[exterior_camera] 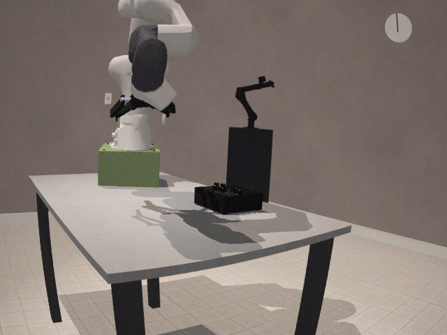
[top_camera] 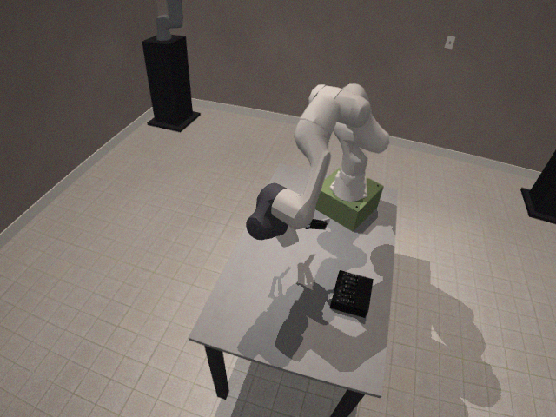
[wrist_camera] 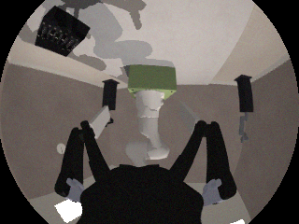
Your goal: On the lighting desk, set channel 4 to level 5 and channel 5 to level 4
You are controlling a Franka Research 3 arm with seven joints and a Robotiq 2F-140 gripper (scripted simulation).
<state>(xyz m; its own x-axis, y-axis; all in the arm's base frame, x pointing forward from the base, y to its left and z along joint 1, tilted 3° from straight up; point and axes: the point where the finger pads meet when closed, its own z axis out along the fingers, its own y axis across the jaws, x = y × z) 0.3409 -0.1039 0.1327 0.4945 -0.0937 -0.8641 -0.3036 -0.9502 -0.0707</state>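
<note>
The lighting desk (top_camera: 352, 294) (exterior_camera: 227, 199) (wrist_camera: 60, 32) is a small black box with a row of faders on top. It stands on its feet on the grey table (top_camera: 251, 287) (exterior_camera: 90, 216) near the right edge. The fader caps are too small to read their levels. My gripper (top_camera: 318, 222) (exterior_camera: 139, 115) (wrist_camera: 143, 110) is open and empty. It hangs high above the table close to the robot's base, well away from the desk. In the top view the arm hides most of it.
The robot stands on a green block (top_camera: 354, 210) (exterior_camera: 128, 169) (wrist_camera: 151, 78) at the table's far end. Black pedestals (top_camera: 169, 81) (exterior_camera: 248, 162) stand on the floor away from the table; another one (top_camera: 543, 193) stands at the right.
</note>
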